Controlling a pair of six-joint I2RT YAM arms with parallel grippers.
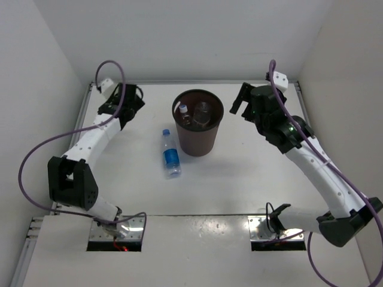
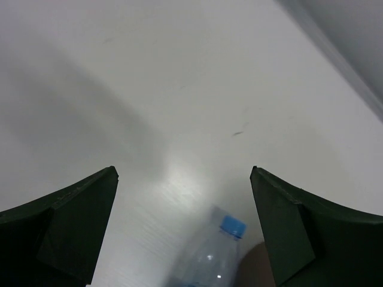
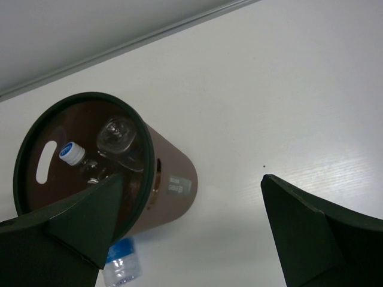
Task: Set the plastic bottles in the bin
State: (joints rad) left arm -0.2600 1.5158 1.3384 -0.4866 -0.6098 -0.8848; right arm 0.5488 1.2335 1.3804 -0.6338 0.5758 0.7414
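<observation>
Bottle (image 1: 171,154) sits at the bin's (image 1: 197,143) seven o'clock, so I'd straddle its middle with my wide-open left gripper (image 2: 184,173).

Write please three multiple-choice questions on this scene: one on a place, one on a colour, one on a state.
1. Where is the blue-labelled bottle? A. lying on the table beside the bin; B. inside the bin; C. in a gripper.
2. What colour is the bin? A. white; B. dark brown; C. yellow.
3. How is the left gripper? A. shut on a bottle; B. shut, empty; C. open, empty.
Answers: 1 A, the top view shows it flat on the table, left of the bin. 2 B, its wall looks brown. 3 C, its jaws stand wide apart, gripping nothing.
</observation>
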